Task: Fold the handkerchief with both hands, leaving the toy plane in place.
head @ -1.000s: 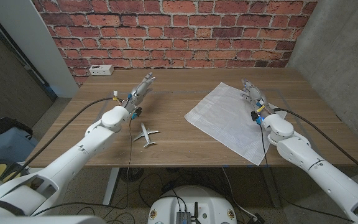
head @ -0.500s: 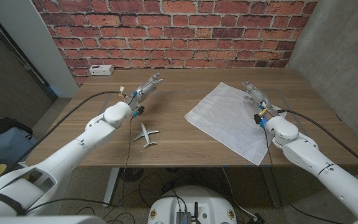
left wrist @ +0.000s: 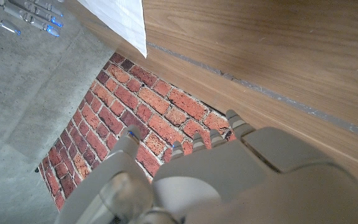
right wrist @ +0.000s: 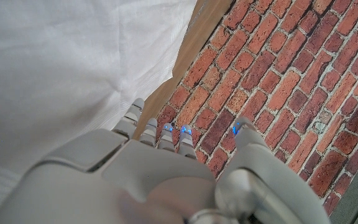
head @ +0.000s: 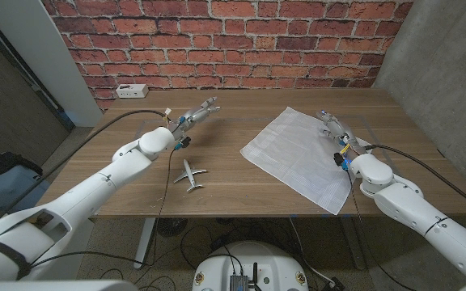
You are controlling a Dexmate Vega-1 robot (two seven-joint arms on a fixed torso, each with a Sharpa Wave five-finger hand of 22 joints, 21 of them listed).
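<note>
The white handkerchief [head: 299, 156] lies spread out, unfolded, on the right half of the wooden desk [head: 217, 186], turned so one corner points toward the brick wall [head: 217, 40] and another reaches the desk's near edge. The toy plane [head: 189, 173] sits on the bare wood to the left of it, well apart from the cloth and closer to the front edge.

The right hand [head: 336, 129] is over the handkerchief's right-hand side, fingers stretched out toward the wall and holding nothing; whether it touches the cloth I cannot tell. From the right wrist view the cloth [right wrist: 67, 68] spreads out beyond the hand's [right wrist: 142, 174] knuckles.

The left hand [head: 196, 113] is above the desk beyond the plane, fingers extended and slightly apart, nothing in them, pointing toward the handkerchief. In the left wrist view a corner of the cloth [left wrist: 120, 22] shows far past that hand [left wrist: 229, 168].

A small white box lies at the desk's far left corner, against the wall.
</note>
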